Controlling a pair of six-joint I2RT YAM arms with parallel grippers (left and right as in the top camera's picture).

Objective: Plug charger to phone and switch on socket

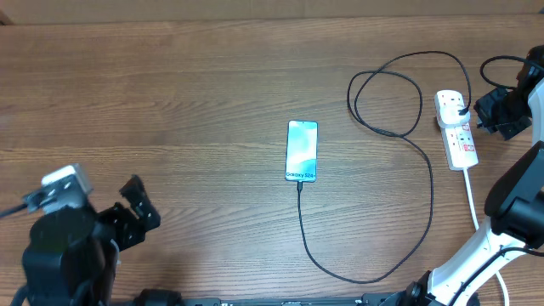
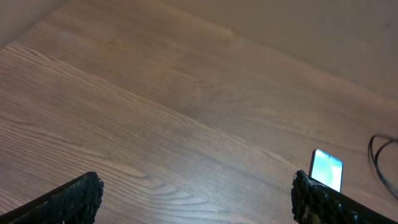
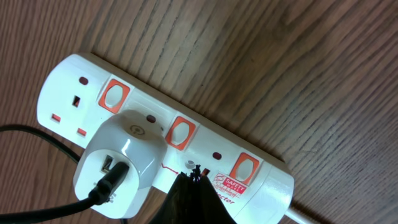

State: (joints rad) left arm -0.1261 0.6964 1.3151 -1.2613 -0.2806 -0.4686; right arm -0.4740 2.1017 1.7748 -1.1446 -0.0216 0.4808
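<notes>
The phone (image 1: 302, 151) lies flat mid-table with its screen lit; it also shows in the left wrist view (image 2: 326, 169). The black charger cable (image 1: 429, 195) runs from the phone's near end, loops right and up to a white adapter (image 3: 121, 155) sitting in the white socket strip (image 1: 459, 127). In the right wrist view the strip (image 3: 273, 180) shows three orange switches. My right gripper (image 3: 194, 177) is shut, its tips just over the strip by the middle switch (image 3: 179, 132); overhead it (image 1: 491, 110) is right of the strip. My left gripper (image 2: 196, 193) is open and empty at the front left (image 1: 136, 208).
The strip's thick white cord (image 1: 472, 200) runs toward the front right past my right arm's base. The cable forms a loop (image 1: 387, 93) left of the strip. The wooden table (image 1: 170, 102) stretches left of the phone.
</notes>
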